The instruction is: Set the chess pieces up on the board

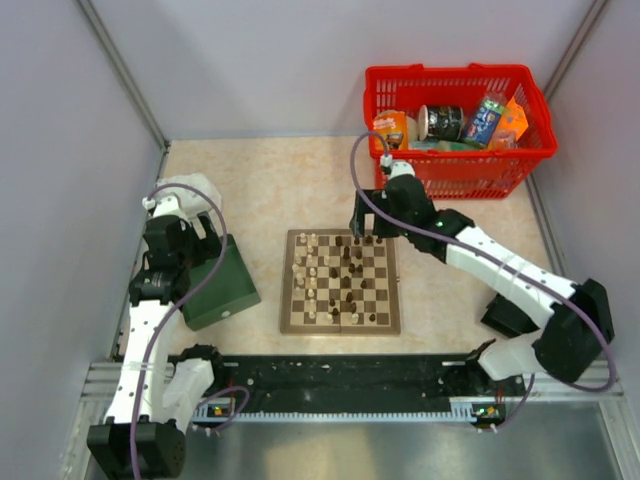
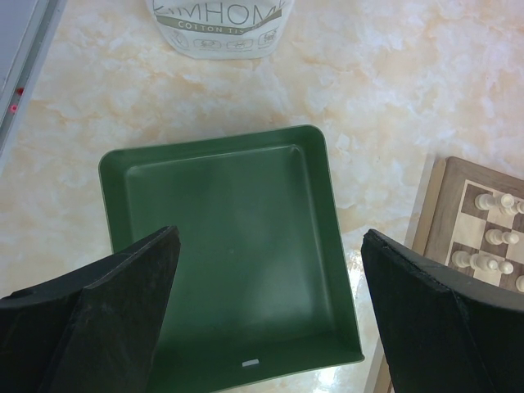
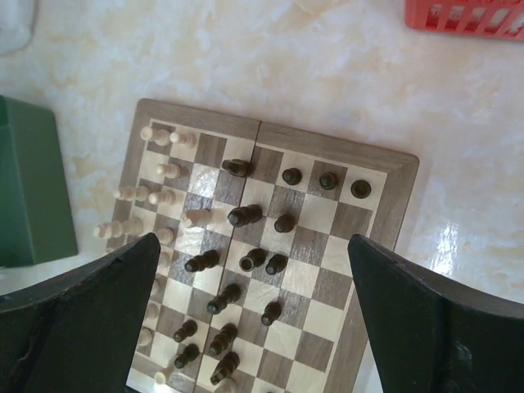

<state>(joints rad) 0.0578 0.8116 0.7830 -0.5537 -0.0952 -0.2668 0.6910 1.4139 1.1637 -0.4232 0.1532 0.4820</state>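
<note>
**While dark pieces sit scattered, both grippers hang open**

Seen from above, the board (image 1: 340, 328) lies mid-table, between the arms. The chess pieces (image 1: 335, 270) all stand on it: cream ones gather along its left side, dark ones spread loosely over the middle and right. The right gripper (image 1: 367, 232) hovers at the board's far edge, probably because the dark pieces there need sorting into rows. The left arm (image 1: 150, 320) is drawn back over a green box (image 1: 215, 290) left of the board, likely parked clear of the work. A red basket (image 1: 455, 165) of cans and packets stands at the far right. Its labels are too small to read.

From the left wrist, the left gripper (image 2: 270, 237) is spread wide with nothing between its fingers, above the box, which looks empty. A white pack (image 2: 219, 29) at the top edge carries cropped lettering that reads roughly "IMHOME", with "COTTON TIS" beneath. A corner of the board with cream pieces shows at the right.

From the right wrist, the right gripper (image 3: 254, 241) is likewise spread and holds nothing, poised high over the dark pieces. They fill no proper rank, and four sit along the far row. One cream piece near the middle may be lying down. My guess is that ordering the dark side is the bulk of what is left.
</note>
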